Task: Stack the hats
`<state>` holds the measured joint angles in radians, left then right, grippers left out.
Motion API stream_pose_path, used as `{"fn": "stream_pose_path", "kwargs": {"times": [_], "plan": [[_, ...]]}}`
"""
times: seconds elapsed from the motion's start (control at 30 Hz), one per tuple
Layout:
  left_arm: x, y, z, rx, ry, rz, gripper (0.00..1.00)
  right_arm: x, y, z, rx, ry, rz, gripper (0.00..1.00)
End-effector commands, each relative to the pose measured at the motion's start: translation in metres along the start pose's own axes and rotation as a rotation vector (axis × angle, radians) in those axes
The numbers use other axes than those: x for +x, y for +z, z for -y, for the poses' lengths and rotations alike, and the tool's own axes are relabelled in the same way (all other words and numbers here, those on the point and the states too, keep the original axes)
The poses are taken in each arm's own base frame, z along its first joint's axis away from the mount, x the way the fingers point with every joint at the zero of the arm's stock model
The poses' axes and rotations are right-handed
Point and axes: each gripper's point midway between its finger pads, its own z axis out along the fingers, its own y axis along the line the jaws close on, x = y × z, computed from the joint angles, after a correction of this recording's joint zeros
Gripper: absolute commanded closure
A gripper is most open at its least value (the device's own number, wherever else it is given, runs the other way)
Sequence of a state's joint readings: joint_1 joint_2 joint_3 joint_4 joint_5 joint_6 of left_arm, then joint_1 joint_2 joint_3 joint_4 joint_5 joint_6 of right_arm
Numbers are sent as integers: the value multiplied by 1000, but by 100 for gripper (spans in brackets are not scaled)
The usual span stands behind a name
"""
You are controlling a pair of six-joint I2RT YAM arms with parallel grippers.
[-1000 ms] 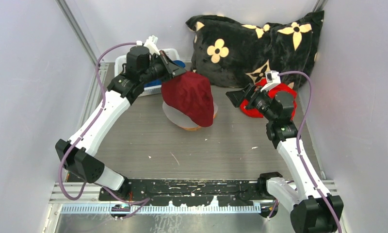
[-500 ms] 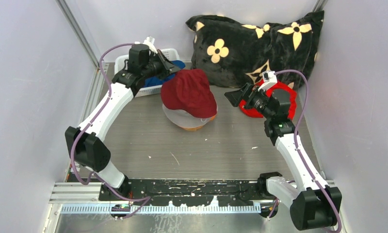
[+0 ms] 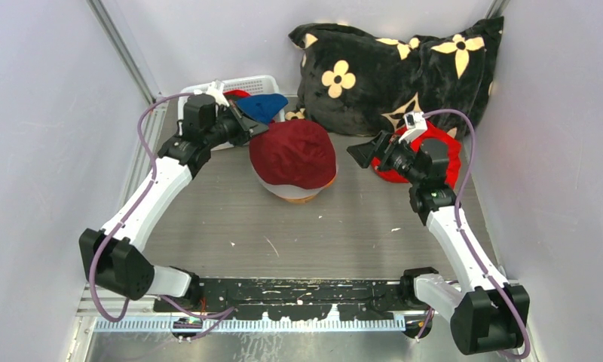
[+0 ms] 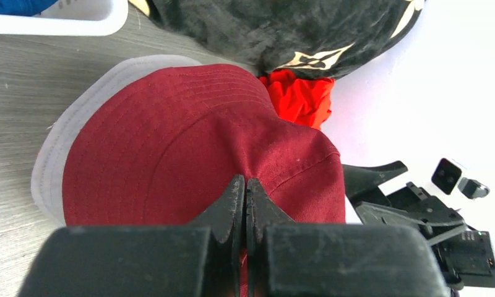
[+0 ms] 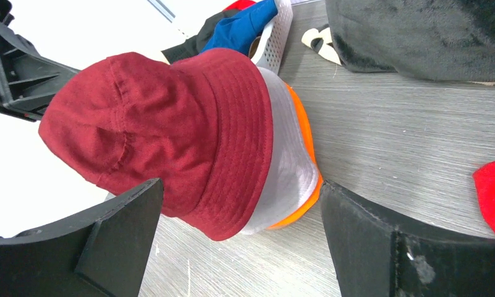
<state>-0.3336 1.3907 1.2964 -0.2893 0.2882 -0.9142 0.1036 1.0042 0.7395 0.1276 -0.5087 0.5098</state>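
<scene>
At table centre, dark red fabric bucket hat sits crown-up on grey fabric bucket hat and orange fabric bucket hat. Left gripper is pressed together, pinching a fold of its crown. Right gripper is spread wide and empty, near the pile. Bright red fabric hat lies under the right arm. Judgement: light, floppy, not slippery. Pinch brim or crown fold and expect sag.
</scene>
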Motion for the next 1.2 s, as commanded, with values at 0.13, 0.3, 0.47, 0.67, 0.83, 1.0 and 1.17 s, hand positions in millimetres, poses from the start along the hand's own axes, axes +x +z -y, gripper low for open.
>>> {"fn": "stream_pose_path", "kwargs": {"times": [0.13,0.3,0.47,0.67,0.83,1.0,1.17], "plan": [[-22,-5,37,136,33,71,100,-4,7,-15,-99,15,15,0],[-18,16,28,124,27,30,100,1,11,-24,-174,62,-2,0],[-13,14,7,58,67,22,83,10,14,-28,-232,104,-30,0],[-36,-19,-43,-85,110,148,35,28,13,-29,-288,147,-61,0],[-38,-29,-60,20,37,203,22,43,11,-31,-347,208,-81,1],[-27,-12,-70,142,-60,167,22,52,10,-29,-368,241,-89,1],[-21,4,-76,246,-119,131,23,58,10,-26,-373,254,-91,1]]}}
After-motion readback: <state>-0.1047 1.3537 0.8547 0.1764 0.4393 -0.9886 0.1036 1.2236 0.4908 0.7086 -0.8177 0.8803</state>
